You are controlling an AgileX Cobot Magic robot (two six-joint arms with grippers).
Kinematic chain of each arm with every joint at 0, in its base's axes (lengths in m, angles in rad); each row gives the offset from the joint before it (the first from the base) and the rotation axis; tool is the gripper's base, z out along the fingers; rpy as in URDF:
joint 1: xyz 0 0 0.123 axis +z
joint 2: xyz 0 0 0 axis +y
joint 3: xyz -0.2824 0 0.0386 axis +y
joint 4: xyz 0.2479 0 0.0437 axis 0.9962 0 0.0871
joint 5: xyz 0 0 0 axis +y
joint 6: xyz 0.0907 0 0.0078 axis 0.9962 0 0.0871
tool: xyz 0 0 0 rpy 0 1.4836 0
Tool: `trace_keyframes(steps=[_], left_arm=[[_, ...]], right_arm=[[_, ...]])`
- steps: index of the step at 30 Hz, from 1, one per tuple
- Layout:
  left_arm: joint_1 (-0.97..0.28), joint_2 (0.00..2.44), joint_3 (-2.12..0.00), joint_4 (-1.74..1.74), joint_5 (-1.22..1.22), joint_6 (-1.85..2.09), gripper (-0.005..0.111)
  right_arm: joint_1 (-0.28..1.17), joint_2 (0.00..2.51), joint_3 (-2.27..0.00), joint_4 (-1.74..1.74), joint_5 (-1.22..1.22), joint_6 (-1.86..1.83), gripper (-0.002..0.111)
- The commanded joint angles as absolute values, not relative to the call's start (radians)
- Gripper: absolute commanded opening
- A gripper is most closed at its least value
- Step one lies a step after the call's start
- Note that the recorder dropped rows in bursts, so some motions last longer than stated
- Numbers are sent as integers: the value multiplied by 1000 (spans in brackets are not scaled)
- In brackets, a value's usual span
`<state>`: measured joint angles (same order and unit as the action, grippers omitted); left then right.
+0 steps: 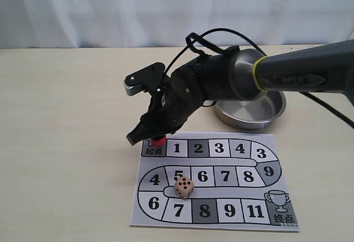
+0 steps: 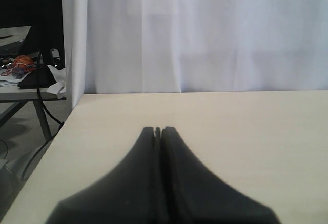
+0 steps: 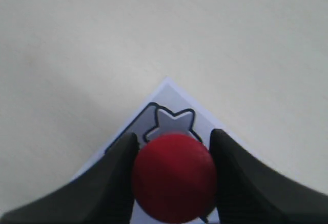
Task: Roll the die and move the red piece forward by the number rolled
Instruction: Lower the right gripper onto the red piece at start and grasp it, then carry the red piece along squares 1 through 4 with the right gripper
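The small smooth red cylinder piece (image 3: 174,178), standing on the star-marked start square (image 3: 169,119) of the printed paper board (image 3: 168,92), is clasped across its curved sides by the right hand (image 3: 174,137) and is judged light, rigid and slippery.

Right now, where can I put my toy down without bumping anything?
The table is bare left of the board, and between the arm and the curtain. It is crowded at the board's start corner, where the right jaws hold the red piece, and around the bowl.
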<state>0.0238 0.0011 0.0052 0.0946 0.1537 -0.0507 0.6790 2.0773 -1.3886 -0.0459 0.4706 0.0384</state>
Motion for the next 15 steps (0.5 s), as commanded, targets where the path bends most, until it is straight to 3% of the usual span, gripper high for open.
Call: trace_keyframes(steps=[1, 15], left_arm=[[24, 0, 0, 94, 142, -53, 0], [24, 0, 0, 94, 142, -53, 0]], right_arm=[[633, 2048, -1393, -60, 542, 45, 4], [614, 2112, -1389, 0, 589, 49, 4]])
